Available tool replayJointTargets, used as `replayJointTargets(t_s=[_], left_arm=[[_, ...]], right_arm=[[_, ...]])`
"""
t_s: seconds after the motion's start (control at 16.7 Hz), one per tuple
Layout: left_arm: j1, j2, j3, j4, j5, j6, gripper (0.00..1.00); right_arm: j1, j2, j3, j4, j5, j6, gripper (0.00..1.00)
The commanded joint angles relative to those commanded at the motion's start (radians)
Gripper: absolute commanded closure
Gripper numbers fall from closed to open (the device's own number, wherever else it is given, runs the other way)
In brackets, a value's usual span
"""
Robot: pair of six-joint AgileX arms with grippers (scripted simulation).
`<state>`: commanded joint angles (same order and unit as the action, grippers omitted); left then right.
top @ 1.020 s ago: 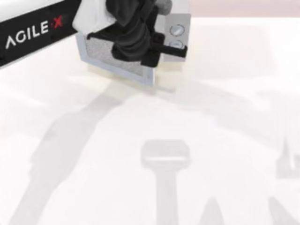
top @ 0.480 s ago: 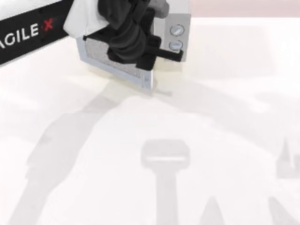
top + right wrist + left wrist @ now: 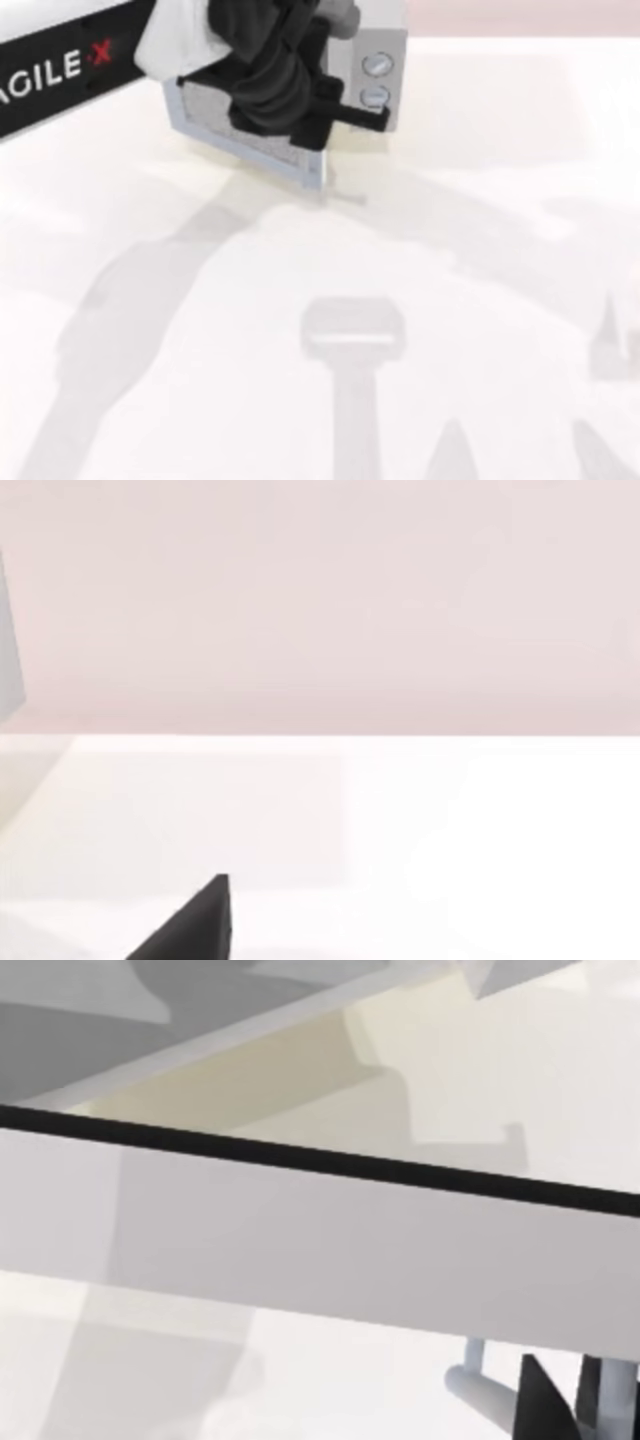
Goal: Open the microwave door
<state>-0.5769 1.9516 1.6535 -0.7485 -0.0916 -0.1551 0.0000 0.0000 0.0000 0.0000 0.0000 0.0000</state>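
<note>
While door (image 3: 250,140) angles out from microwave (image 3: 385,50), free edge toward table (image 3: 450,300) front, left claw (image 3: 325,135) at handle, grip unclear.

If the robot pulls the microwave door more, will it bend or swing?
The microwave door looks like a flat, rigid panel, so it probably swings stiffly rather than bending. It already stands angled away from the microwave, hinting at a side hinge.

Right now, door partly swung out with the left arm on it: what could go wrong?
1. The left pincer sits beside the knob panel; a wider swing may scrape the knobs.
2. The microwave door is only partly open, its free edge angled out over the table; a slip would likely leave it ajar.
3. The small microwave might slide if pulled hard.
</note>
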Motion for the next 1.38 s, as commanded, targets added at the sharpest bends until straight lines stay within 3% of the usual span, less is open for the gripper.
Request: replayJointTargets(t_s=[0.66, 1.38], left_arm=[[0.0, 0.0, 0.0, 0.0, 0.0, 0.0, 1.0], [0.031, -0.075, -0.102, 0.034, 0.068, 0.117, 1.0]], right_arm=[[0.0, 0.0, 0.0, 0.0, 0.0, 0.0, 0.0], [0.0, 0.0, 0.0, 0.0, 0.0, 0.0, 0.0]])
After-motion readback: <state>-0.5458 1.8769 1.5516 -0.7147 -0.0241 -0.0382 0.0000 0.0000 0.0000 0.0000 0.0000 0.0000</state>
